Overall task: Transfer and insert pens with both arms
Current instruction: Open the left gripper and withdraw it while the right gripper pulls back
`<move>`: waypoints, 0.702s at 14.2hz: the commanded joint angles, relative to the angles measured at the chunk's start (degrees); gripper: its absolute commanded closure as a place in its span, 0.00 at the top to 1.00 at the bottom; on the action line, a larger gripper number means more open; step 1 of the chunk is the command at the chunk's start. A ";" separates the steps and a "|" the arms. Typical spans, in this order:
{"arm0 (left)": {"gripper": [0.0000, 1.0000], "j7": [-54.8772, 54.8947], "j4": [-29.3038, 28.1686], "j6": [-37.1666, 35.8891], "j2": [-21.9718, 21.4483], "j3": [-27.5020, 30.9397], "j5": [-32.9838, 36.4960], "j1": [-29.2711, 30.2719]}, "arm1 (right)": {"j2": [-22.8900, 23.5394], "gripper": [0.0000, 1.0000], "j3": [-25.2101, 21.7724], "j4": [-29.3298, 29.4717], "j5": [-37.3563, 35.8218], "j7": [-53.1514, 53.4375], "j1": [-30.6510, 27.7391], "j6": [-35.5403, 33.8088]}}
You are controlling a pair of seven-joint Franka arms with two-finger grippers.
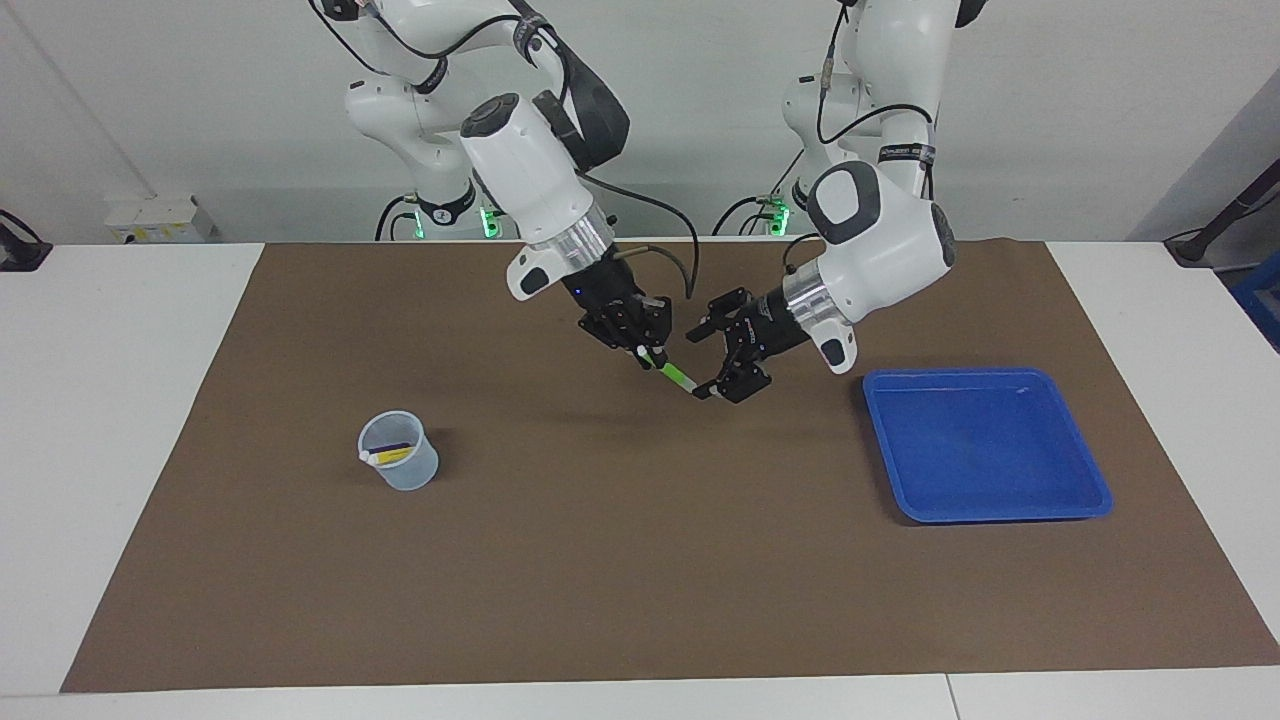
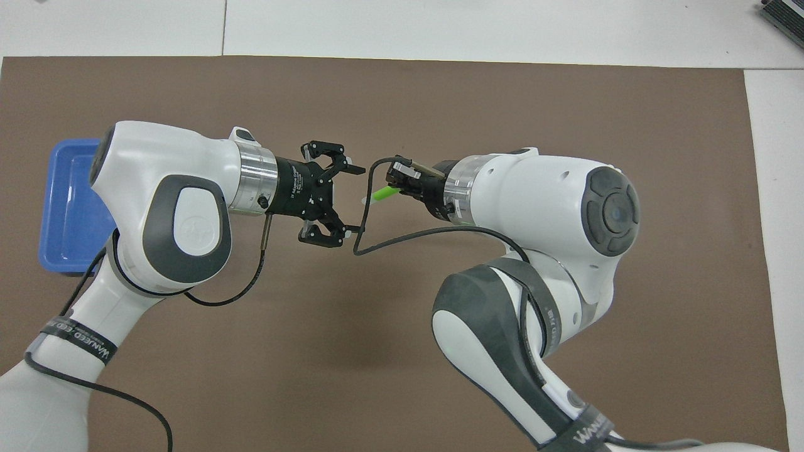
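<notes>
My right gripper [image 1: 645,352] [image 2: 397,187] is shut on the upper end of the green pen [image 1: 676,376] [image 2: 382,194], up in the air over the middle of the brown mat. The pen slants down, and its pale tip points at my left gripper [image 1: 706,360] [image 2: 347,203]. That gripper is open, with its fingers spread wide on either side of the tip and nothing held. A clear cup [image 1: 400,468] stands on the mat toward the right arm's end. The yellow pen [image 1: 392,457] and the purple pen [image 1: 393,446] lie in it. The right arm hides the cup in the overhead view.
An empty blue tray [image 1: 985,445] [image 2: 63,207] lies on the brown mat [image 1: 640,560] toward the left arm's end. My two white arms with green-lit bases [image 1: 485,220] stand at the robots' edge of the table. White tabletop borders the mat.
</notes>
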 commanded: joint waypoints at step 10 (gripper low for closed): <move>1.00 46.97 -0.62 -13.18 -3.73 0.71 28.02 13.39 | -3.87 0.00 0.26 0.57 -5.34 -23.17 -10.55 -15.57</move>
